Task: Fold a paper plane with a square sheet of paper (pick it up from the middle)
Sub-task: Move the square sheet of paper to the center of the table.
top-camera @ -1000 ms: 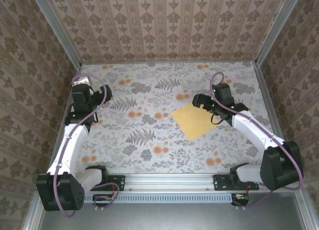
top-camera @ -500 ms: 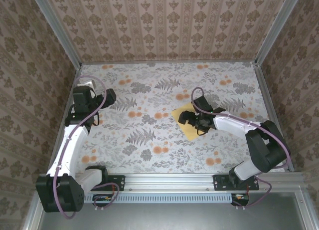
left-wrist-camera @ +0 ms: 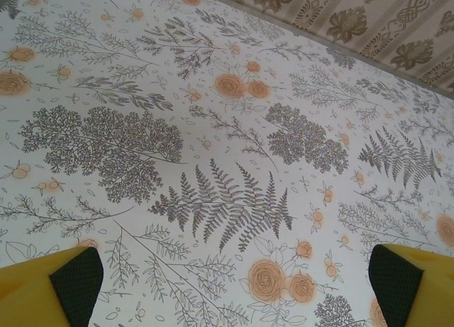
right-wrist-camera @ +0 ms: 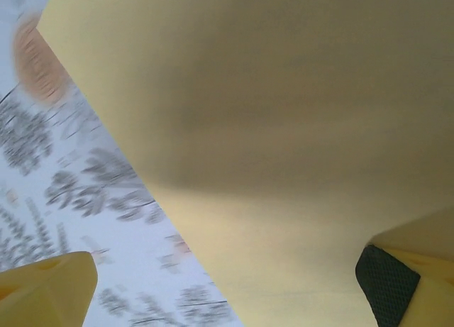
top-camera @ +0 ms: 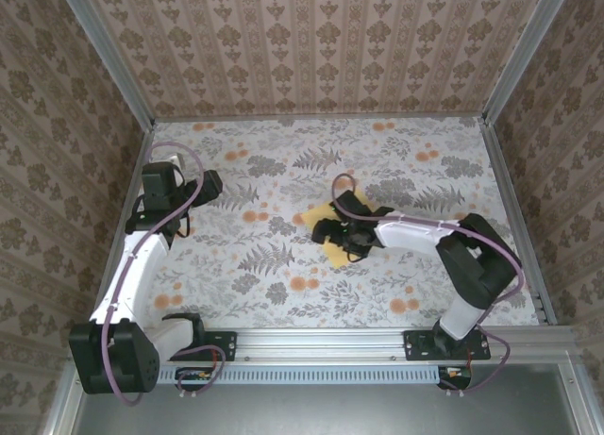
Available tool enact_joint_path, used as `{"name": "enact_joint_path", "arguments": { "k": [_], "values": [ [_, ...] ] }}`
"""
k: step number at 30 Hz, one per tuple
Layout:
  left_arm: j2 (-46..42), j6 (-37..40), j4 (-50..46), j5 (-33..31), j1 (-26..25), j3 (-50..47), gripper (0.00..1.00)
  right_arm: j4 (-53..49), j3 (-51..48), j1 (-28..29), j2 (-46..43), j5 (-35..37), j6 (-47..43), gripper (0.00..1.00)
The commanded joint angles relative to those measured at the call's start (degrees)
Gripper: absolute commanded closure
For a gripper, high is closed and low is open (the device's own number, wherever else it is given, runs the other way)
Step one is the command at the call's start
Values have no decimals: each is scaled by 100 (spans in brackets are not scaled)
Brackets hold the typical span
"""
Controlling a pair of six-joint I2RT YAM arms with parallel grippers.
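- The square sheet of paper [top-camera: 337, 257] lies flat on the desk [top-camera: 283, 289], close to the centre and a little toward 3 o'clock. It is not yet folded, so no plane exists.
- The right fingers [top-camera: 331, 235] are released and spread wide, and they grasp nothing. They hang low over the sheet, on its 9 o'clock half.
- I judge this low, open posture as preparation to take the sheet from its middle, as the task demands. Thin paper that lies flat gives no edge to pinch, so the fingers must come down very near.
- In the right wrist view the yellow sheet [right-wrist-camera: 284, 128] takes most of the picture and is blurred. One padded finger [right-wrist-camera: 394, 281] is over the paper and the other [right-wrist-camera: 50, 288] is over the printed desk, so the fingers straddle an edge.
- The left fingers [top-camera: 209, 183] are also released and empty. They wait well apart, at 9 o'clock from the sheet, above bare desk [left-wrist-camera: 213, 128]. Probably they keep away so the right arm has room.
- One second ago the sheet showed as a whole diamond, and the right fingers were at its 1 o'clock corner.
- Since then the right arm has swept toward 9 o'clock across the sheet. Less yellow shows now, and it seems shifted slightly to 9 o'clock. Whether it slid or is merely hidden, I cannot tell.
- The left arm has almost not moved.
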Motion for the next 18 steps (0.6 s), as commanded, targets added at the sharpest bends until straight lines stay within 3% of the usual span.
{"name": "enact_joint_path", "arguments": {
  "k": [1,7,12,15,18],
  "values": [
    [69,-81,-45,64,-30,-21,0,-346,259,624,630,-530,514,1],
    [96,-82,-77,72,-47,-20,0,-938,1184,1029,870,-442,348,3],
    [96,-118,-92,96,-66,-41,0,-2078,2248,969,692,460,-1457,2],
    [88,-81,-114,20,-58,-26,0,-2498,2660,975,871,560,-2689,0],
    [78,-52,-122,-109,-62,-20,0,-2662,2903,976,1013,725,-3281,0]
  ]
}}
